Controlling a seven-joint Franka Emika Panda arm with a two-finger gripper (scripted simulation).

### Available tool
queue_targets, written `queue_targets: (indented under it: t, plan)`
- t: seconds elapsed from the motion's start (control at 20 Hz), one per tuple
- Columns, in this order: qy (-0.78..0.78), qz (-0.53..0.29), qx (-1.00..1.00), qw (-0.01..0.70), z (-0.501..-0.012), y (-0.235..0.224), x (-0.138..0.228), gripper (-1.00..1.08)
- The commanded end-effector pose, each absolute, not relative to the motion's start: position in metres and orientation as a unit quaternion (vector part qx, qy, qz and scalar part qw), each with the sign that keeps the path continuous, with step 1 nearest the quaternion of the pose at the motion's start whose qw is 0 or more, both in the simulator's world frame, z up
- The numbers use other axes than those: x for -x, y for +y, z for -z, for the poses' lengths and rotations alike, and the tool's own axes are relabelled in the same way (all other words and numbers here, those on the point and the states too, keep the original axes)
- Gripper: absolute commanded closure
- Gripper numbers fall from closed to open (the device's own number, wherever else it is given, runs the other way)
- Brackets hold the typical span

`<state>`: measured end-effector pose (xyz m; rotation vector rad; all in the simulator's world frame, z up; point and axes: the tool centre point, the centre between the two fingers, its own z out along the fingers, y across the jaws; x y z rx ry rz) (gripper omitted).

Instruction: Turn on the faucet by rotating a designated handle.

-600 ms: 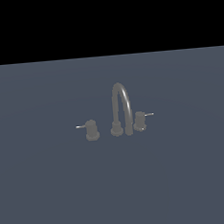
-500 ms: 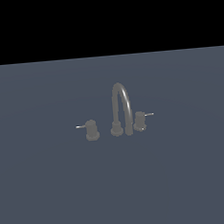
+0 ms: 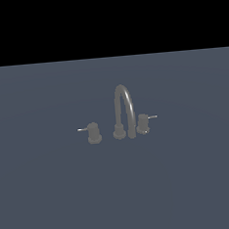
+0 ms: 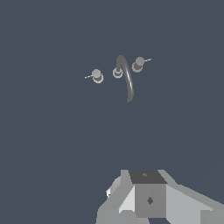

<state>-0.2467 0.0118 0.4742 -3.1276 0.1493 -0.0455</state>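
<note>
The faucet is a small dull-grey set on a flat blue-grey surface, its thin arched spout rising from a round base. The handle is the short knob on the exterior view's left, with a thin pale lever pointing left. In the wrist view the handle and the faucet are seen from above, far off. Only blocky grey parts of my gripper show at that picture's edge, well short of the faucet and touching nothing. Its fingers are not clearly shown. The arm is absent from the exterior view.
A twin knob with a lever pointing to the exterior view's right stands on the other side of the spout, also seen as the twin knob from the wrist. The blue-grey surface spreads all around.
</note>
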Motion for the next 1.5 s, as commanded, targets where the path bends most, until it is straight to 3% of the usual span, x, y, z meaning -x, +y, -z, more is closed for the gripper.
queue_targets:
  t: [0.0,1.45]
  plan:
    - [0.062,0.014,0.998,0.005,-0.465,0.017,0.244,1.08]
    - [0.345,0.007,0.939,0.006,-0.281,0.107,0.147,1.08]
